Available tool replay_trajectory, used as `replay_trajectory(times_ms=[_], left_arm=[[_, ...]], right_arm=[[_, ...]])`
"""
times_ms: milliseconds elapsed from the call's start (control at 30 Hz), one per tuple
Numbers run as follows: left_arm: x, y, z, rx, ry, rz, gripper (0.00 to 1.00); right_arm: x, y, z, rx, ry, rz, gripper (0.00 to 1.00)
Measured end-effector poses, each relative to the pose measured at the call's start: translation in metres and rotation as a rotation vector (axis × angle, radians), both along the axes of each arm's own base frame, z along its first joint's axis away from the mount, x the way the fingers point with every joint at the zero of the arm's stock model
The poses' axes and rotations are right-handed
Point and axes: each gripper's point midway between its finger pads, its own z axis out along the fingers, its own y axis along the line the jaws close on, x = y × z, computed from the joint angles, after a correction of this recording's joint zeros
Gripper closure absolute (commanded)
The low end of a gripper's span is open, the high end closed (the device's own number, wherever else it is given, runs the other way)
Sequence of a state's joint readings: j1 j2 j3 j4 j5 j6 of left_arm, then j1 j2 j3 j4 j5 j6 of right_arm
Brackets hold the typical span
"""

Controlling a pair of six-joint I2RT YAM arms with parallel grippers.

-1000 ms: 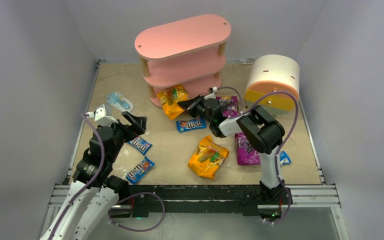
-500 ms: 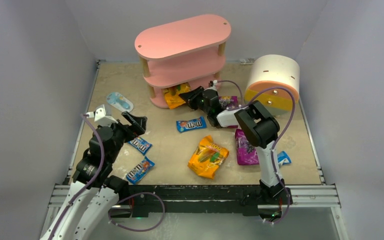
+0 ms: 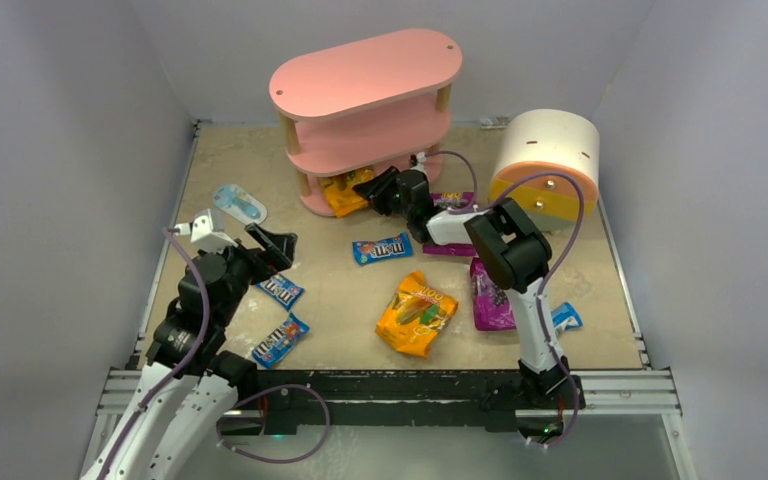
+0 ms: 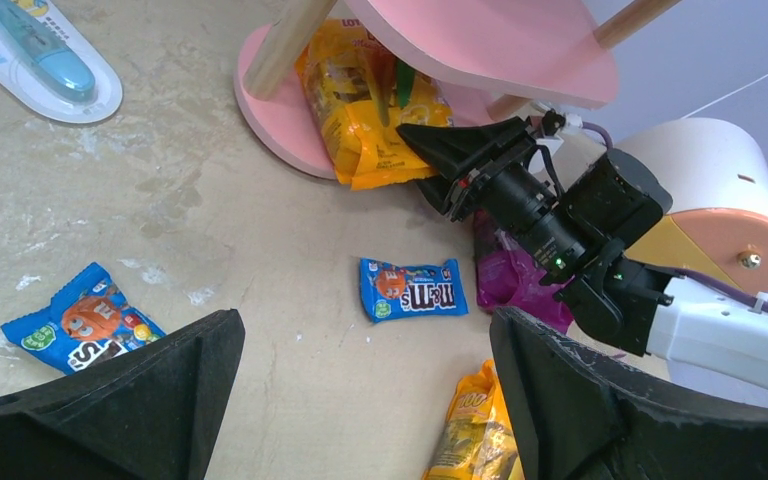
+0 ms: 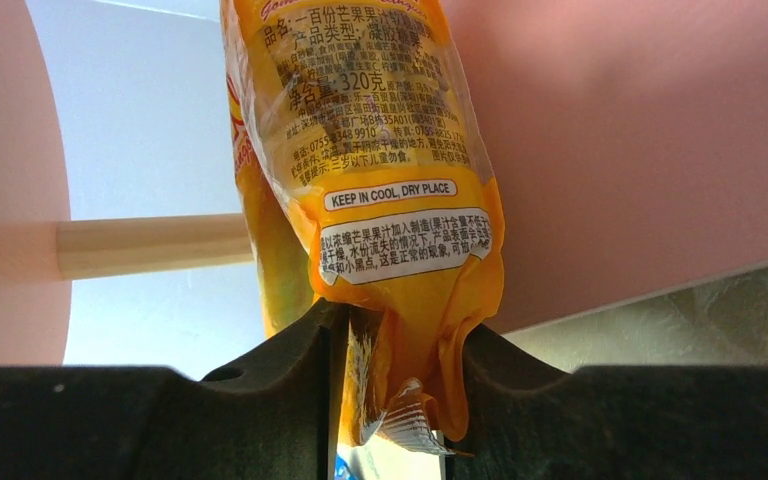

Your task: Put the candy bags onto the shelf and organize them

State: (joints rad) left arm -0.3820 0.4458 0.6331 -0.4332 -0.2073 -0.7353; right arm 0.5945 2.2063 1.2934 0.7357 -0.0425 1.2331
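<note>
**Orange bag at the bottom tier, right fingers loosening around it**

The pink shelf (image 3: 365,70) stands at the back of the table, with the white-and-orange drawer unit (image 3: 545,160) off to its right. The right gripper (image 5: 397,345) reaches low at the shelf's bottom board, fingers opening around the end of an orange bag (image 3: 343,190). That bag lies on the bottom board, under the middle tier.

The left gripper (image 4: 365,330) hovers over the left side of the table, fingers spread wide, holding nothing.

Out on the table are the second orange bag (image 3: 416,313), one purple bag (image 3: 490,295) beside it and another purple bag (image 3: 455,200) partly under the right arm. The blue M&M's packets are scattered: (image 3: 382,248), (image 3: 280,290), (image 3: 280,340), (image 3: 565,318).
</note>
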Motion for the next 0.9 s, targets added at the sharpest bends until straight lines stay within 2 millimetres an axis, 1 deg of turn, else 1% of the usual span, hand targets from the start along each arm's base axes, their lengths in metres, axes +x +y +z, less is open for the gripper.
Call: replay_trajectory(times_ms=[233,400,467,567,600,633,733,900], left_arm=[[0.0,-0.003,-0.004,0.01,0.001,-0.024,0.0],[0.0,-0.003,-0.003,0.008,-0.011,-0.025,0.0],[0.0,-0.004,-0.004,0.009,-0.01,-0.026,0.0],[0.0,-0.004,-0.004,0.009,-0.011,-0.026,0.0],[0.0,-0.004,-0.004,0.009,-0.011,-0.026,0.0],[0.0,-0.004,-0.004,0.009,-0.011,-0.026,0.0],[0.0,-0.004,-0.004,0.008,-0.011,-0.028,0.0],[-0.001,-0.007,-0.003,0.003,-0.012,-0.045,0.0]], right_arm=[[0.003,0.008,-0.007,-0.023,-0.006,0.012,0.61],[0.0,0.013,-0.01,-0.03,-0.005,0.021,0.54],[-0.002,0.016,-0.011,-0.04,-0.006,0.03,0.5],[-0.004,0.019,-0.011,-0.045,-0.01,0.036,0.4],[-0.004,0.02,-0.009,-0.045,-0.017,0.034,0.37],[-0.004,0.021,-0.008,-0.046,-0.022,0.031,0.3],[-0.005,0.019,-0.002,-0.044,-0.036,0.023,0.22],[-0.015,0.008,0.004,-0.06,-0.028,0.009,0.17]])
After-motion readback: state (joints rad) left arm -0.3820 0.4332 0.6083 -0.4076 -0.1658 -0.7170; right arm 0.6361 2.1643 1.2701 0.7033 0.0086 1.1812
